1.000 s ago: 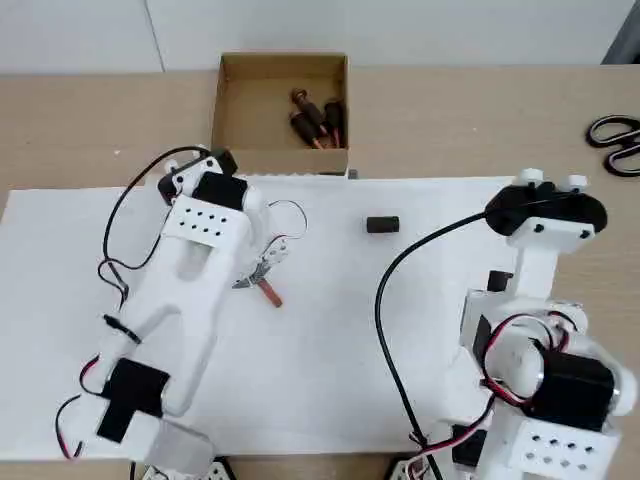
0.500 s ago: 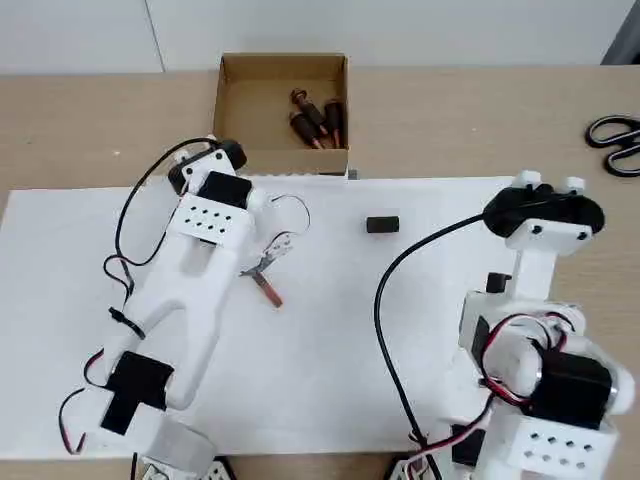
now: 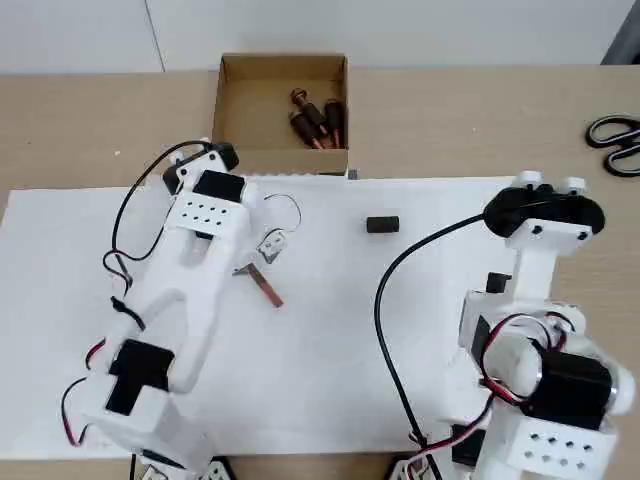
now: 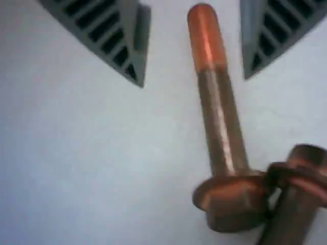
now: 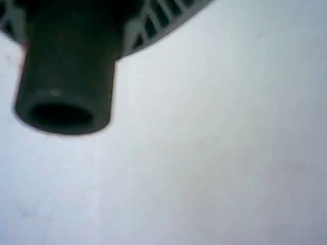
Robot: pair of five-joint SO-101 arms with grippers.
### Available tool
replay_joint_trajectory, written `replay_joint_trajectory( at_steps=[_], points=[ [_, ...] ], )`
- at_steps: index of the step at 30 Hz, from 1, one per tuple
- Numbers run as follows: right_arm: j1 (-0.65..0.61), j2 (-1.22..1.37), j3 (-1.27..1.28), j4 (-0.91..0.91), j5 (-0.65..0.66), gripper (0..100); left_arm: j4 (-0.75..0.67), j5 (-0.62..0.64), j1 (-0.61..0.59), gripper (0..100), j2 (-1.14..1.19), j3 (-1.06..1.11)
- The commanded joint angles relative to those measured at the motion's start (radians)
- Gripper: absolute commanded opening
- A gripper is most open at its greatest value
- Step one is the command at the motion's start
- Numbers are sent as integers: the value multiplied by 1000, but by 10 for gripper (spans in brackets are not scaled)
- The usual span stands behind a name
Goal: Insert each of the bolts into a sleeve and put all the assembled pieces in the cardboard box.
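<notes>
White paper (image 3: pixel 330 390) covers the near part of the wooden counter (image 3: pixel 450 110). Its far edge runs just at the near wall of the cardboard box (image 3: pixel 228 120), which stands on bare wood with its open top up. Between the two arms the paper lies broadly open, crossed by a black cable (image 3: pixel 385 300) from the right arm. Bare wood runs on either side of the box, and a pair of scissors (image 3: pixel 615 140) lies at the counter's right edge, well apart from everything else. The left claw (image 4: pixel 193 76) hangs wide over the paper, its two grey fingers (image 4: pixel 112 35) on either side of the tip of a copper-coloured bolt (image 4: pixel 219 132). The bolt lies flat on the sheet and touches neither finger. At that bolt's flanged head a second copper piece (image 4: pixel 299 189) touches it, partly out of sight; I cannot tell for sure whether it is another bolt. The right claw (image 5: pixel 76 15) is closed around a black sleeve (image 5: pixel 64 87), whose open bore points out past the claw above the paper. One more, the loose sleeve (image 3: pixel 382 224), lies on the paper between the arms, nearer the far edge and well apart from the bolt, which makes two sleeves outside the box. Inside the box, toward its right side, lie what look like three assembled pieces (image 3: pixel 315 118), dark bodies with copper ends, packed close together.
</notes>
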Motion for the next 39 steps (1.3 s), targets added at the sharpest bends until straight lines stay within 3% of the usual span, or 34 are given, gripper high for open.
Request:
replay_joint_trajectory(
  at_steps=[1,24,35,39],
  points=[
    [13,-12,-5,7,-8,3,-12,-3,-14,122,21,-25],
    [13,-12,-5,7,-8,3,-46,0,-15,122,115,-27],
    [10,-12,-5,7,-8,3,-77,-3,-72,122,117,-22],
    [10,-12,-3,7,-8,3,-83,-2,-71,61,117,-22]
  ],
)
